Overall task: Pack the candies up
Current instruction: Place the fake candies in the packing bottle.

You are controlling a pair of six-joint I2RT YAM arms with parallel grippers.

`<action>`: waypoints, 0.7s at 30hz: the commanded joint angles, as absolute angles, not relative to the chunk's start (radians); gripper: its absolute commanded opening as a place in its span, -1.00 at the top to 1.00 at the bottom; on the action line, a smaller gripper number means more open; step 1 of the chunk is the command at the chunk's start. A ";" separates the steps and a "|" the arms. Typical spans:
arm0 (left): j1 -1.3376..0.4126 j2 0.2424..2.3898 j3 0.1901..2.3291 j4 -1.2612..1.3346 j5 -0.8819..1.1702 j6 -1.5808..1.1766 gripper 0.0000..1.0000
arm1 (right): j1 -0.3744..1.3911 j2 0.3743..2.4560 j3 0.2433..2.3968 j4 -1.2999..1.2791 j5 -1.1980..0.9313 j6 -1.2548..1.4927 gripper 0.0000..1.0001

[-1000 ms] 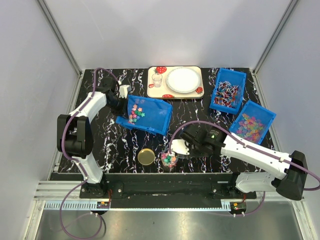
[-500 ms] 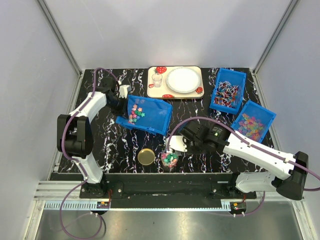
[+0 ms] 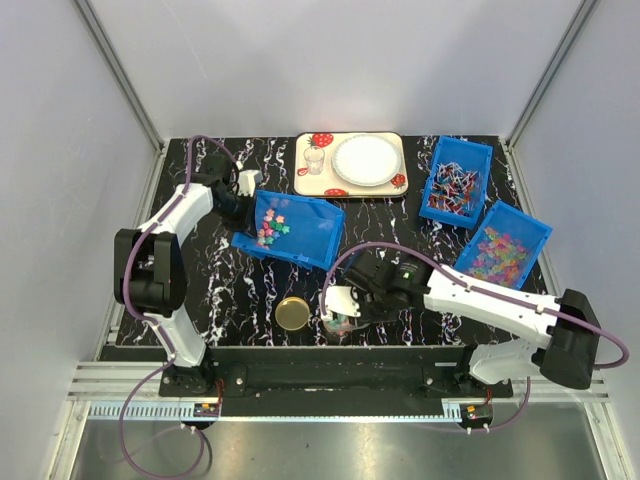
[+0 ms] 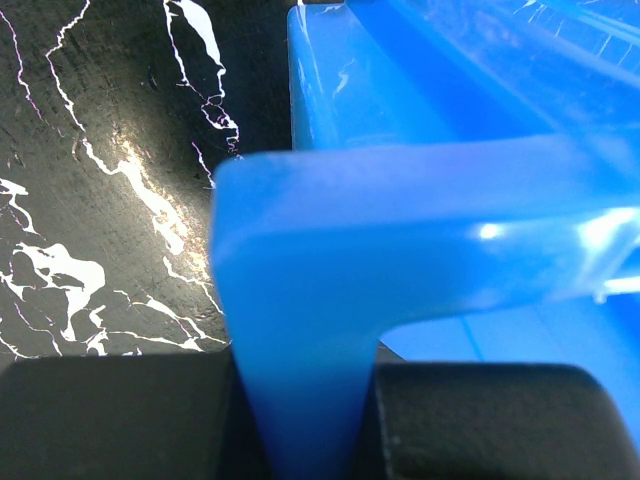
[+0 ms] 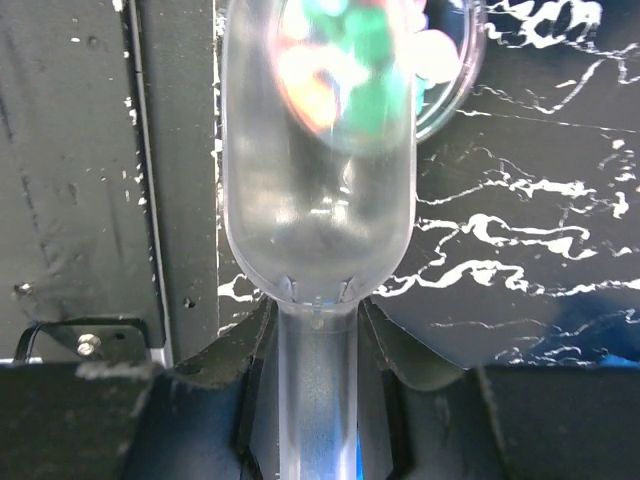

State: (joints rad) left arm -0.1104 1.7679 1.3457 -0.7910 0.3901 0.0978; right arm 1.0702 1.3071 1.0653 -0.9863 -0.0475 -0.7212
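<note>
Empty clear scoop (image 5: 318, 230) clamped by right gripper (image 5: 318, 340) over jar (image 3: 338, 322) at tabletop (image 3: 400, 215) front edge; left gripper (image 4: 305, 400) pinches tilted blue bin (image 4: 420, 220) rim

The black marbled desk (image 3: 400, 215) carries a tray (image 3: 304, 184) at the back, two bins (image 3: 430, 182) (image 3: 524, 215) right, a tilted bin (image 3: 310, 230) left, and a gold lid (image 3: 293, 313) beside a jar (image 3: 340, 323) in front.
</note>
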 commanded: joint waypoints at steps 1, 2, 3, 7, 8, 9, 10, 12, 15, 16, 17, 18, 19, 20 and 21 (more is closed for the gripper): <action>-0.110 1.709 1.385 -0.755 0.433 0.097 1.00 | 1.083 1.338 1.014 -0.902 -0.016 -0.710 1.00; -0.110 1.710 1.384 -0.753 0.431 0.095 1.00 | 1.083 1.339 1.009 -0.896 -0.005 -0.712 1.00; -0.110 1.710 1.385 -0.753 0.433 0.095 1.00 | 1.083 1.332 1.005 -0.879 0.033 -0.710 1.00; -0.110 1.713 1.387 -0.753 0.431 0.095 1.00 | 1.083 1.299 1.009 -0.856 0.078 -0.713 1.00; -0.109 1.713 1.387 -0.753 0.430 0.095 1.00 | 1.083 1.295 1.006 -0.850 0.089 -0.716 1.00; -0.110 1.712 1.385 -0.752 0.430 0.095 1.00 | 1.083 1.293 1.003 -0.841 0.110 -0.725 1.00; -0.110 1.712 1.387 -0.753 0.431 0.095 1.00 | 1.081 1.296 0.993 -0.838 0.120 -0.729 1.00; -0.110 1.709 1.385 -0.752 0.430 0.097 1.00 | 1.081 1.305 0.983 -0.830 0.138 -0.732 1.00; -0.110 1.710 1.384 -0.753 0.431 0.095 1.00 | 1.083 1.316 0.973 -0.815 0.164 -0.732 1.00; -0.110 1.712 1.385 -0.753 0.430 0.095 1.00 | 1.083 1.315 0.974 -0.815 0.167 -0.732 1.00; -0.110 1.713 1.385 -0.753 0.430 0.095 1.00 | 1.083 1.309 0.979 -0.813 0.170 -0.732 1.00; -0.110 1.713 1.385 -0.753 0.431 0.095 1.00 | 1.083 1.295 0.986 -0.816 0.167 -0.730 1.00; -0.110 1.713 1.385 -0.753 0.430 0.095 1.00 | 1.081 1.284 1.005 -0.819 0.157 -0.726 1.00; -0.110 1.713 1.385 -0.753 0.430 0.097 1.00 | 1.083 1.269 1.014 -0.822 0.146 -0.724 1.00; -0.110 1.713 1.385 -0.753 0.431 0.097 1.00 | 1.081 1.238 1.028 -0.830 0.121 -0.718 1.00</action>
State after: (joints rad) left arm -0.1104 1.7679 1.3457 -0.7910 0.3901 0.0994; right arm 1.0737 1.3193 0.9810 -0.8394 0.1318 -0.7216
